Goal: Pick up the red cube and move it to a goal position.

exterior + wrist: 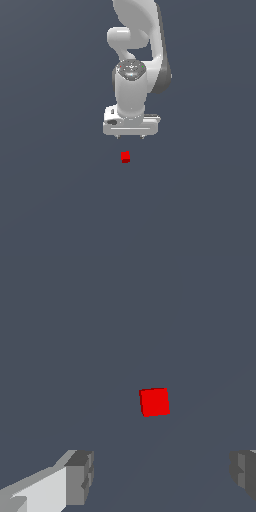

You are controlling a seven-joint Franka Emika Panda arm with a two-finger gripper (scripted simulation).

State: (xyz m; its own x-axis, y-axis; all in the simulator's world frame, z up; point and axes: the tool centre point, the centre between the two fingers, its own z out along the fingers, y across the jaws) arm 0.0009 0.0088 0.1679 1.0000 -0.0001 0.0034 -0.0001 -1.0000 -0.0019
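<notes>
- The white gripper (130, 136) hangs at mid-frame in the exterior view, its two short fingers spread wide with nothing between them and nothing touched.
- In the wrist view the grey fingertips (80, 476) stand far apart, with only bare floor in the gap.
- The red cube (125, 157) sits on the dark grey floor (50, 200) just below the gripper in the exterior view, slightly toward that view's left, clear of the fingers.
- The cube's faces are equal, so there is no long axis; its edges look turned slightly off square to the fingers in the wrist view.
</notes>
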